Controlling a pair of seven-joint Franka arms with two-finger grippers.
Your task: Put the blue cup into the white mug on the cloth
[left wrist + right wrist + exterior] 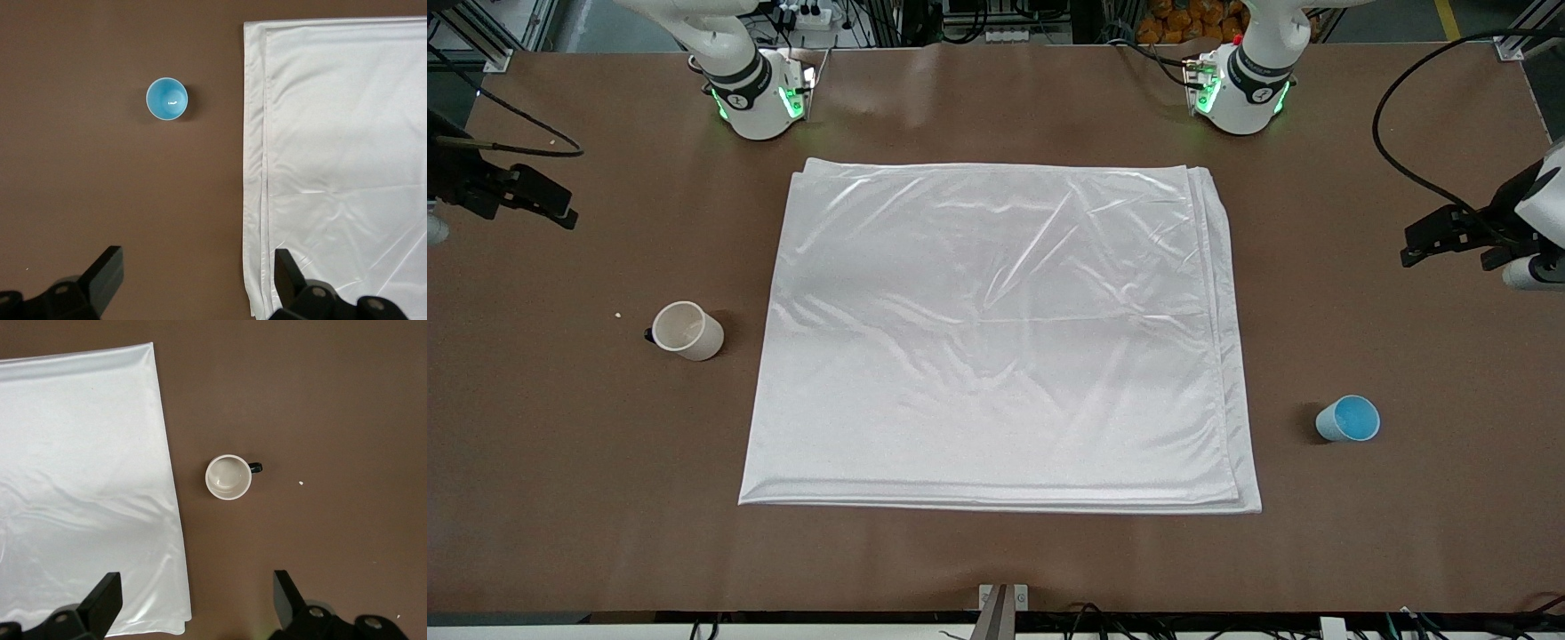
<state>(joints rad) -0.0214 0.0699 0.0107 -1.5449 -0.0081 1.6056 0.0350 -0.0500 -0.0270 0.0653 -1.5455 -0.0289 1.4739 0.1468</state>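
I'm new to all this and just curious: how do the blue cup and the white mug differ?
The blue cup is light blue with no handle; the white mug is cream-white with a small black handle. The cup tapers; the mug looks straight-sided and a little wider. The cup stands toward the left arm's end, the mug toward the right arm's. Both are upright, empty, on bare table beside the cloth.

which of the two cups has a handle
The white mug, on the table toward the right arm's end, has a small black handle; the blue cup has none.

Wide brown table [996,560] — matte, evenly lit; above its top edge, metal frames [507,31] and cables [978,22].
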